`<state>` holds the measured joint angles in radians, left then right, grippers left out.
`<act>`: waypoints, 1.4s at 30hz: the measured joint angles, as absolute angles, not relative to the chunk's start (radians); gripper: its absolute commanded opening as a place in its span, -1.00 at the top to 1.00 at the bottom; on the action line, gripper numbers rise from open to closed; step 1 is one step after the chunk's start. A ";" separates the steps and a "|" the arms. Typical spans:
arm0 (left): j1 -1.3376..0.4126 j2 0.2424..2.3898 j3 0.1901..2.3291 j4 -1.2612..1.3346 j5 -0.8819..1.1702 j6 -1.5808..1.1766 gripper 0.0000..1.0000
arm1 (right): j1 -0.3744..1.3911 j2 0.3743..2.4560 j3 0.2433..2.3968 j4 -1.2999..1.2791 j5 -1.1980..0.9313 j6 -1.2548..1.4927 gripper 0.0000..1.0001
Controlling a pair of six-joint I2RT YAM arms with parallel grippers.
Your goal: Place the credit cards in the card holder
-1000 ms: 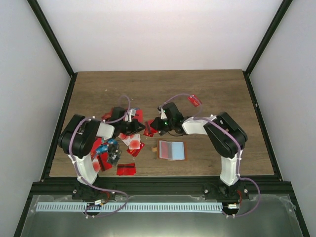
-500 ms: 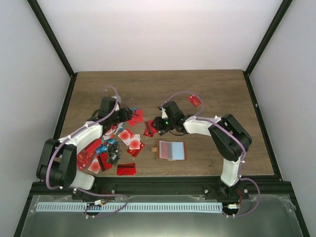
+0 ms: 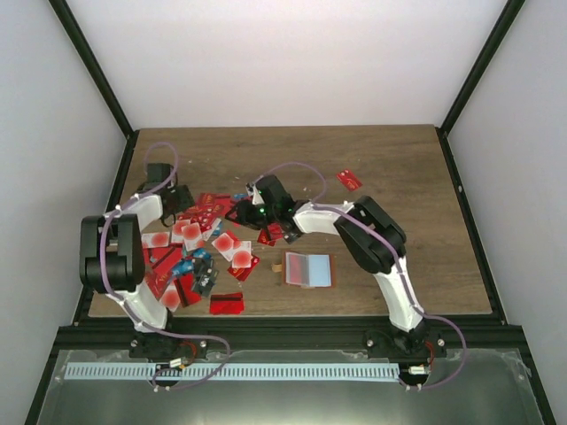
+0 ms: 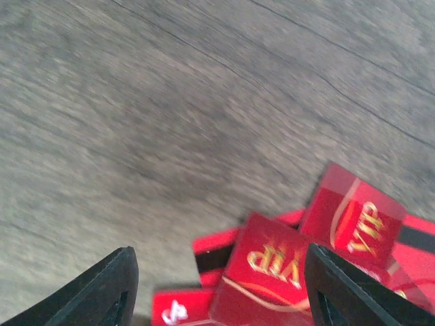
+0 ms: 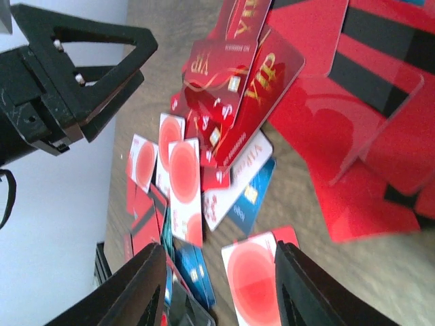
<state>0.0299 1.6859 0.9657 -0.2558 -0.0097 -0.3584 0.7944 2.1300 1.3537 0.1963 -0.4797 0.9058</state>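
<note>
Seen from above, the table is bare wood across its far half and right side. The cards crowd the left, almost reaching the left edge. The holder lies open and flat at 4 o'clock from the pile, apart from it. A lone card sits at 1 o'clock from the holder.

The left arm folds back, and we find the left gripper low at the pile's 10 o'clock corner, its jaws wide apart and empty. The right arm stretches toward 9 o'clock. The right gripper is above the pile's far right part, its jaws also apart and empty.
</note>
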 measured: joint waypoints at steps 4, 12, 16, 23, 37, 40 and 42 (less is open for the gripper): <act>0.086 1.764 1.024 -0.255 0.035 -0.334 -0.38 | 0.796 2.220 1.464 0.188 -0.487 0.965 0.04; 0.090 1.866 1.085 -0.248 0.113 -0.301 -0.30 | 0.813 2.382 1.756 0.048 -0.461 1.020 -0.02; 0.090 1.890 1.113 -0.249 0.138 -0.281 -0.26 | 0.834 2.471 1.904 -0.059 -0.427 1.042 -0.07; 0.090 1.900 1.122 -0.245 0.175 -0.260 -0.22 | 0.860 2.559 2.047 -0.133 -0.396 1.089 -0.09; 0.028 1.882 1.070 -0.190 0.293 -0.252 -0.15 | 0.839 2.489 1.866 0.022 -0.409 1.116 0.10; 0.015 1.873 1.054 -0.179 0.320 -0.255 -0.15 | 0.831 2.461 1.798 0.065 -0.419 1.116 0.23; 0.009 1.866 1.044 -0.177 0.336 -0.257 -0.15 | 0.826 2.449 1.769 0.080 -0.424 1.115 0.34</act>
